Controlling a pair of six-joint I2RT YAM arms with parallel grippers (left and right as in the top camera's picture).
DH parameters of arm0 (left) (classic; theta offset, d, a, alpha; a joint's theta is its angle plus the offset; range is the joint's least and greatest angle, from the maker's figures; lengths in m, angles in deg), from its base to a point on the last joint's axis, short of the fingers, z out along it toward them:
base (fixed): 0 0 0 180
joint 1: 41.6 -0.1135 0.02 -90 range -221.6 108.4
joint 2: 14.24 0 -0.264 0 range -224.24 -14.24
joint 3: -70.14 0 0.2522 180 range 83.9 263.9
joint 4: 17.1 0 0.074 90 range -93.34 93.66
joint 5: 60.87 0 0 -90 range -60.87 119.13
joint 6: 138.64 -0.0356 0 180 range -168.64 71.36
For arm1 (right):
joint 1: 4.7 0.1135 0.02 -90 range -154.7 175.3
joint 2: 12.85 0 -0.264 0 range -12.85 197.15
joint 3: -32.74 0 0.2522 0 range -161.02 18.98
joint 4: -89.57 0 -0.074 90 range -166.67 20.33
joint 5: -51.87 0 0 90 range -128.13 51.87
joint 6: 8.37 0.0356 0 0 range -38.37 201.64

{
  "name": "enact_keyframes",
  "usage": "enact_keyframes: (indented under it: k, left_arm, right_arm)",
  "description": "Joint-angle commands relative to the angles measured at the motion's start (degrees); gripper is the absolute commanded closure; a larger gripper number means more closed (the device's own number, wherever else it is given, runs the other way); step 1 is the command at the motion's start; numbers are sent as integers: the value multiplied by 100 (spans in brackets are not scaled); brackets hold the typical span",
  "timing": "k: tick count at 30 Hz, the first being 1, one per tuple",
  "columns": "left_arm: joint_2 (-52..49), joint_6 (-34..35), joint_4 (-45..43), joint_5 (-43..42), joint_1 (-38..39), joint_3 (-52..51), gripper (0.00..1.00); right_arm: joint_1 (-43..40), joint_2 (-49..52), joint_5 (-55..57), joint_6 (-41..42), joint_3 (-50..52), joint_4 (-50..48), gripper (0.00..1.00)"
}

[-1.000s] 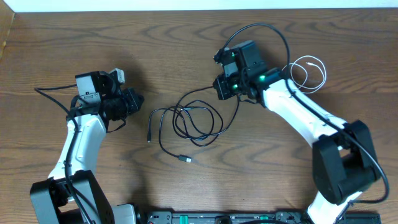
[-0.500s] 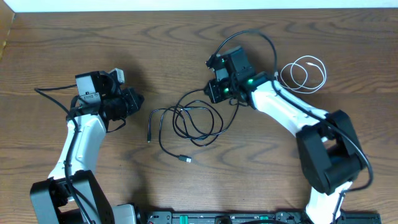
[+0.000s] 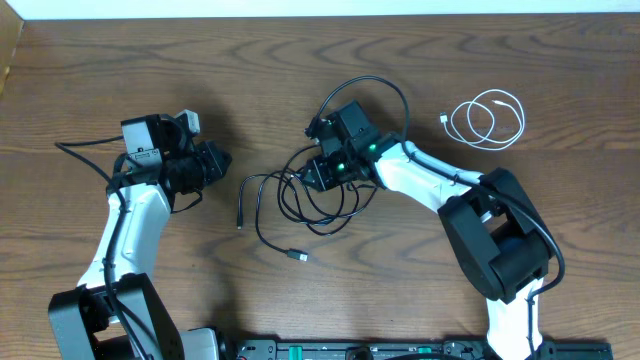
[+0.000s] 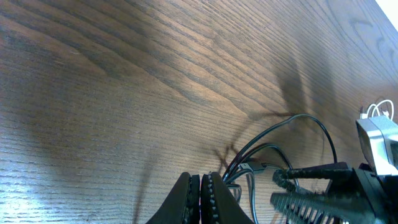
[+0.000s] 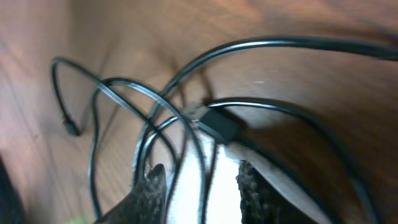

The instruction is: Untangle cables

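**Overhead and wrist views: right gripper poised over the black tangle**

At the left side of the desk we see the left gripper with its fingers pressed together and nothing between them. It points toward the middle of the desk and hangs well apart from the cords.

Near the middle of the desk lies the black cable, in several overlapping loops. One plug trails toward the near edge, and a second end lies toward the left arm. We cannot tell from above exactly which strand crosses over which.

At the far side of that tangle sits the right gripper. In the right wrist view its fingers stand apart, with black strands passing between and just ahead of them. A connector lies close in front, and nothing looks clamped.

Toward the far right corner lies the white cable, loosely coiled and well apart from the black one.

We judge the two cords to be separated already, so what remains is loosening the black cable's own loops. The step in hand looks like choosing a strand. The next move calls for closing on one strand only, or on the connector. It should then be drawn clear along the desk without dragging the other loops tighter. The left gripper may need to hold the rest down.
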Motion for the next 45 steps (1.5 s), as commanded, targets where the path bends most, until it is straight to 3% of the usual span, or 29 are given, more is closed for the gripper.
enact_keyframes:
  k: [1, 9, 18, 27, 35, 40, 41, 42, 43, 45]
  left_arm:
    - [-50, -7, 2, -28, 13, 9, 91]
    - [-57, -9, 0, -28, 13, 9, 89]
    - [-61, 55, -4, -26, 13, 9, 89]
    - [-61, 55, -4, -26, 13, 9, 89]
    - [-61, 55, -4, -26, 13, 9, 89]
    - [-61, 55, -4, -26, 13, 9, 88]
    - [-61, 55, -2, -26, 13, 9, 88]
    - [-61, 55, -2, -26, 13, 9, 88]
    - [-61, 55, -2, -26, 13, 9, 88]
    - [-61, 55, -4, -26, 13, 9, 88]
  right_arm:
    - [26, -162, -260, -109, 13, -24, 63]
    - [-216, -704, -254, -155, 13, 57, 58]
    - [-704, -809, -256, -151, 13, 1003, 57]
    - [-1139, -809, -256, -133, 13, 1624, 46]
    - [-1134, -809, -48, -127, 15, 1779, 28]
    - [-1123, -807, 452, 402, 17, 1932, 25]
    - [-1123, -809, 518, 518, 22, 1950, 20]
    - [-1123, -807, 562, 619, 26, 1956, 7]
    - [-1123, -807, 612, 741, 28, 1974, 1]
    - [-1117, -804, 717, 898, 44, 1989, 1]
